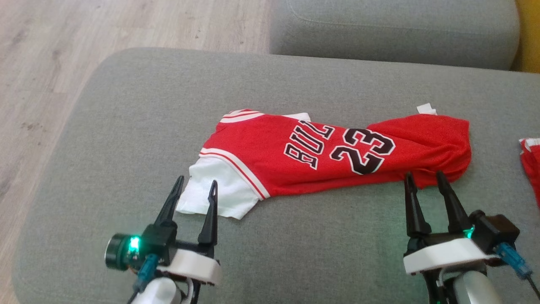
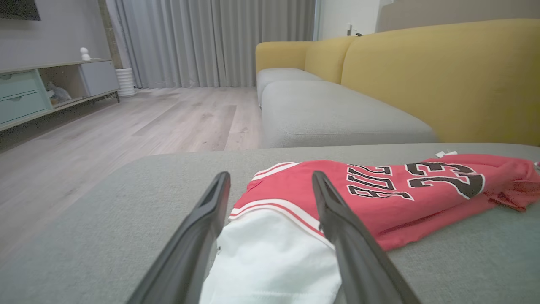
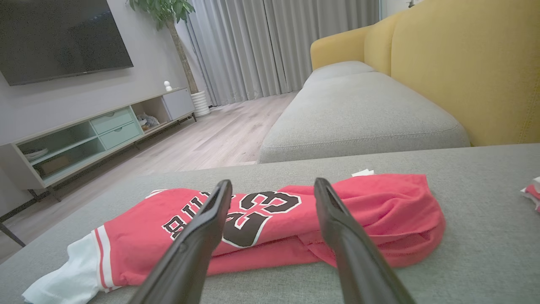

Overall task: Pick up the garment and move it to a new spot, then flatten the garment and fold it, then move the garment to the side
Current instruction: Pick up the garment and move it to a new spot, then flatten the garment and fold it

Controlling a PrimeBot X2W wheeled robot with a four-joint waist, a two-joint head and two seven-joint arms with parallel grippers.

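Observation:
The garment [image 1: 320, 154] is a red jersey with white trim, the number 23 and a white sleeve, lying crumpled lengthwise on the grey sofa seat [image 1: 139, 126]. My left gripper [image 1: 197, 185] stands open over the white sleeve [image 2: 270, 257] at the garment's left end, nothing pinched between its fingers. My right gripper [image 1: 425, 177] is open too, its tips at the near edge of the bunched red right end [image 3: 379, 215]. In the right wrist view the garment [image 3: 270, 223] lies just beyond the fingers.
A second red and white cloth [image 1: 532, 162] lies at the right edge of the seat. Another grey cushion [image 1: 392, 29] sits behind, with a yellow backrest [image 2: 443, 76]. Wooden floor [image 1: 46, 63] drops off on the left. A TV cabinet [image 3: 101, 135] stands across the room.

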